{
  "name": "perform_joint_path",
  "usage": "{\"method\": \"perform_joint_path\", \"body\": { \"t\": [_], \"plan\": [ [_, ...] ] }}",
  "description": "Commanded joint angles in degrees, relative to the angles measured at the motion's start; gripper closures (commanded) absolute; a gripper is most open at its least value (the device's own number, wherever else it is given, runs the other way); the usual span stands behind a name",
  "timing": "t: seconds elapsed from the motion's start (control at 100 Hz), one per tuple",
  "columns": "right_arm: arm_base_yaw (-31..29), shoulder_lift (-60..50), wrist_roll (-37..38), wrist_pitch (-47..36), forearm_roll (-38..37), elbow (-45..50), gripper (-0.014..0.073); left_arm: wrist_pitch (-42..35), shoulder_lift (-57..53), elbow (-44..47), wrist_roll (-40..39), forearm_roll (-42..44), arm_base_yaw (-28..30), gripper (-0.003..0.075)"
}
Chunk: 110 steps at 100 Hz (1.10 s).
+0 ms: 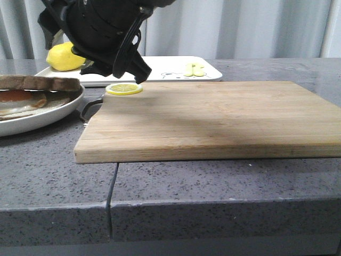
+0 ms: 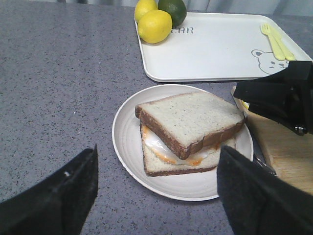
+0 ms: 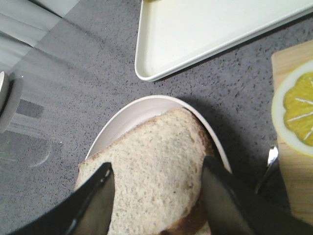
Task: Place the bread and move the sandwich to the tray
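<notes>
Front view: sandwich [image 1: 29, 96] on plate [image 1: 48, 114] beside tray [image 1: 160, 72]. Left wrist: left end effector [image 2: 156, 196] wide open, empty; plate could slide on counter [image 2: 54, 98]. Right wrist: right end effector [image 3: 156, 196] open beside bread [image 3: 151, 166]; could drag it askew

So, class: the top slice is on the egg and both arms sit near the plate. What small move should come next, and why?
Probably lower the left end effector so its open fingers straddle the plate rim. The sandwich looks assembled, with bread on top, and the tray has bare space. The right end effector is open beside the bread and should likely lift away.
</notes>
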Motion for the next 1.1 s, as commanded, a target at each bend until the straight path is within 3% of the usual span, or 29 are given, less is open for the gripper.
{"method": "perform_joint_path", "body": {
  "t": [0.0, 0.16, 0.41, 0.59, 0.9, 1.09],
  "plan": [
    [0.1, -3.4, -0.9, -0.5, -2.5, -1.6, 0.0176, -3.9, 0.7, -2.0, -0.5, -0.7, 0.1, 0.0237],
    [-0.6, -6.8, -0.9, -2.4, -11.1, -1.6, 0.0176, -3.9, 0.7, -2.0, -0.5, -0.7, 0.1, 0.0237],
    [-4.1, -17.4, -0.5, -2.5, -33.8, -1.0, 0.0176, -3.9, 0.7, -2.0, -0.5, -0.7, 0.1, 0.0238],
    [-9.8, -26.1, 1.8, -0.9, -47.4, 4.6, 0.0176, -3.9, 0.7, -2.0, -0.5, -0.7, 0.1, 0.0237],
    [-26.5, -42.3, 17.1, 4.6, -71.7, 20.9, 0.0176, -3.9, 0.7, -2.0, -0.5, -0.7, 0.1, 0.0238],
    [-36.0, -51.3, 32.9, 9.9, -91.5, 28.8, 0.0176, -3.9, 0.7, -2.0, -0.5, -0.7, 0.1, 0.0238]
  ]
}}
